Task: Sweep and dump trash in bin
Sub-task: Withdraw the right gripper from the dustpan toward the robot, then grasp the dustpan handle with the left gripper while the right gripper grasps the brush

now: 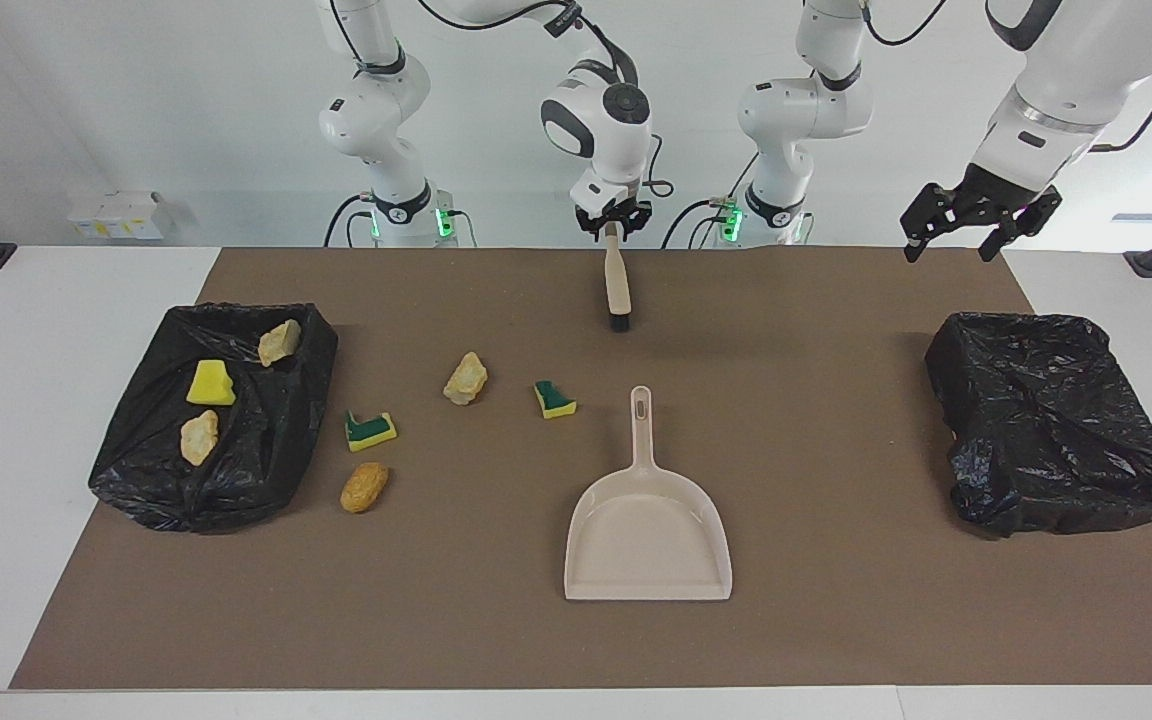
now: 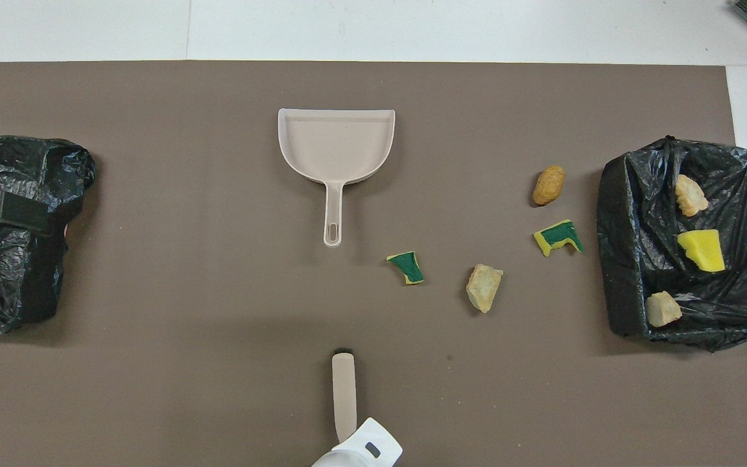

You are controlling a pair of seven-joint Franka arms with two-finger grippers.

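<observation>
- The right gripper (image 1: 613, 224) is at the brush (image 1: 618, 288) handle's tip, by the mat's (image 1: 786, 640) edge nearest the robots; its fingers sit at both sides of the handle (whether they grip, I cannot tell).
- The left gripper (image 1: 976, 222), fingers spread wide and empty, hangs high over the black bag at the left arm's end.
- The trash: four scraps (image 1: 465, 378) lie on the mat and three in the black bag (image 1: 276, 440) at the right arm's end.
- The dustpan (image 1: 648, 520) lies mid-mat.
</observation>
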